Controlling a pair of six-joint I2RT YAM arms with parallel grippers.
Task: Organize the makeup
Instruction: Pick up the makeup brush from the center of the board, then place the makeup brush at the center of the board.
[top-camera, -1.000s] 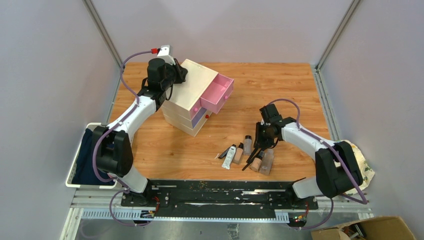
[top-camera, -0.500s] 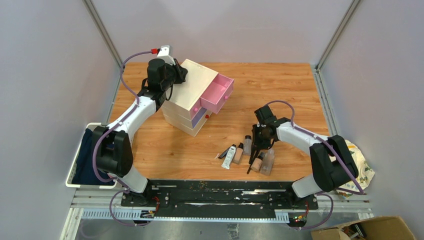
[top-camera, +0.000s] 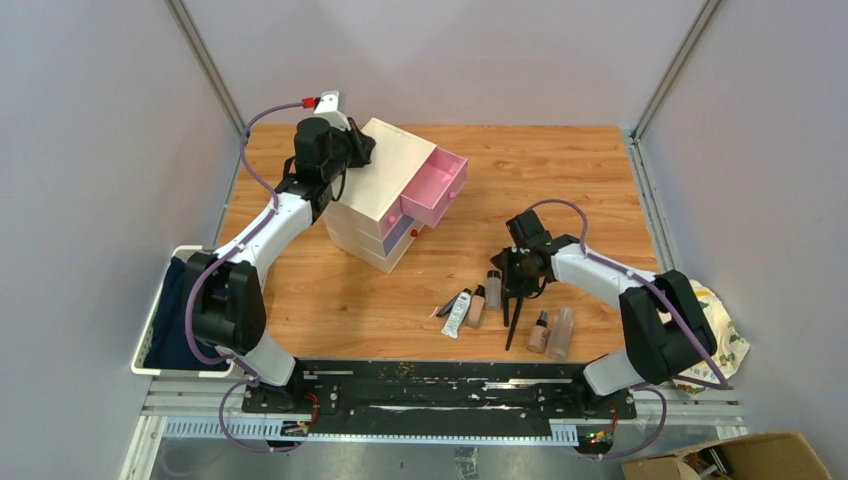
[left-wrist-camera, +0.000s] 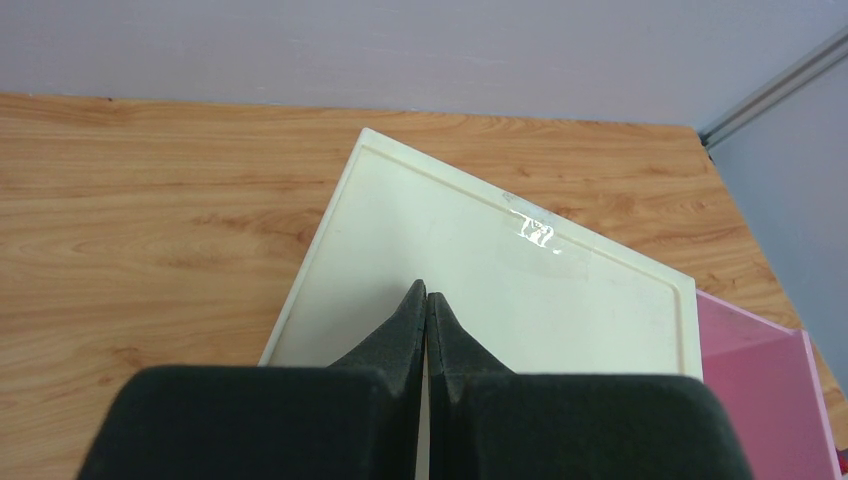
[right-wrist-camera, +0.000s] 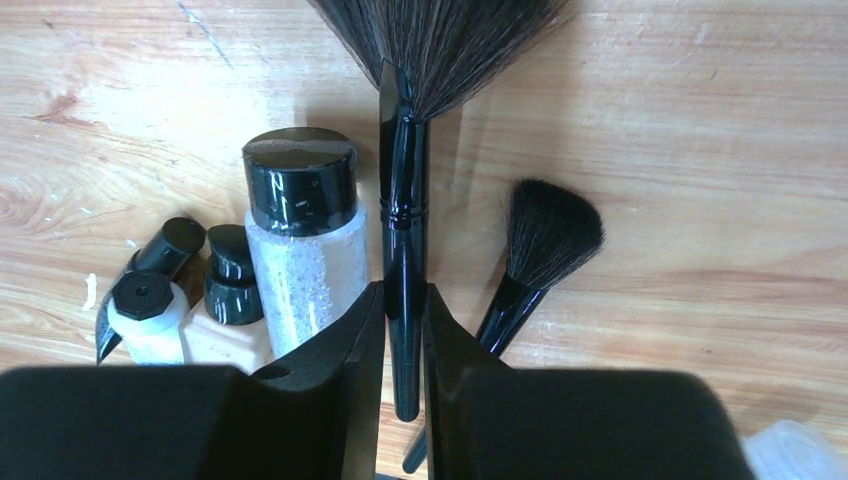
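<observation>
Now, slip risk: I am pinching the big brush (right-wrist-camera: 403, 200) near the tail of its slim, glossy handle, so it could be twisting or sliding out as I lift.
Knock risk: the clear bottle (right-wrist-camera: 305, 235) is lying just beside my fingers (right-wrist-camera: 355, 350) at 10 o'clock and the small brush (right-wrist-camera: 545, 240) is lying at 2 o'clock, so either could get dragged along.
Right gripper (right-wrist-camera: 405, 300): narrowed onto the handle, pads touching both sides, bristles pointing to 12 o'clock.
Left gripper (left-wrist-camera: 427, 300): pressed together, holding nothing, tips at the top of the box (left-wrist-camera: 520, 290).
Makeup: the white tube (right-wrist-camera: 145, 315) and beige bottle (right-wrist-camera: 230, 320) are lying at 9 o'clock of my right fingers, at 5 o'clock from the box.
Pink drawer (top-camera: 435, 188): standing open.
</observation>
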